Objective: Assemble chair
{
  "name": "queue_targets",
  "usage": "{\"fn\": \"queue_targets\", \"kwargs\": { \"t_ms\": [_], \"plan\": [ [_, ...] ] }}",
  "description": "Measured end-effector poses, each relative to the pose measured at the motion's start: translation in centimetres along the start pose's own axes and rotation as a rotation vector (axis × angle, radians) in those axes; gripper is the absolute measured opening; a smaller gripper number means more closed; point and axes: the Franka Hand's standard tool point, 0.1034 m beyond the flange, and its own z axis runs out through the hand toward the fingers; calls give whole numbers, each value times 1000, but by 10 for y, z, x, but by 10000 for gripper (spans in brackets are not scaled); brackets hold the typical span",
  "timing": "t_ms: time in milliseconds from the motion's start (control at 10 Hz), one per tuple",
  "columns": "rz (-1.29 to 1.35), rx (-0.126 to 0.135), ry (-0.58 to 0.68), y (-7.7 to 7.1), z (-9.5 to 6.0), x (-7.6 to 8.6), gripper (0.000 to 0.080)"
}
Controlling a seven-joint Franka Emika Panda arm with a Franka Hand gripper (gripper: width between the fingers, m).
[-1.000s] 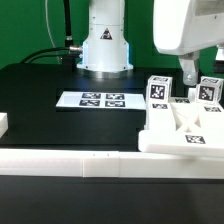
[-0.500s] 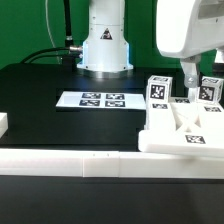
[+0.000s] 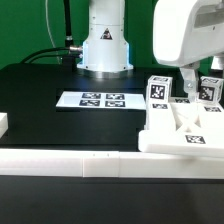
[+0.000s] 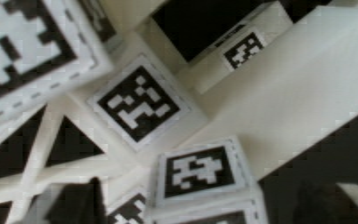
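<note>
The chair parts lie grouped at the exterior view's right: a flat white slab with cross bars, and tagged square posts standing behind it. My gripper hangs straight down over this group, its fingers reaching around the right tagged post. In the wrist view a white post with a marker tag sits between my dark fingers, and a gap shows on each side of it. The gripper is open around that post and is not seen pressing on it. Other tagged faces, plain white parts and the black table fill the rest of the wrist view.
The marker board lies flat on the black table before the arm's base. A long low white border wall runs along the front. A small white block sits at the exterior view's left edge.
The hand has lowered slightly over the chair parts, and the fingers have drawn closer together around the post. The parts have not moved.
</note>
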Motion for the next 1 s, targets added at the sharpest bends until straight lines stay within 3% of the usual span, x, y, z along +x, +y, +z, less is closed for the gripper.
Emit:
{"fn": "queue_targets", "kwargs": {
  "t_ms": [100, 600, 1000],
  "plan": [
    [3, 0, 0, 0, 0, 0, 301],
    [203, 2, 1, 0, 0, 0, 281],
    [703, 2, 2, -13, 1, 7, 282]
  ]
}}
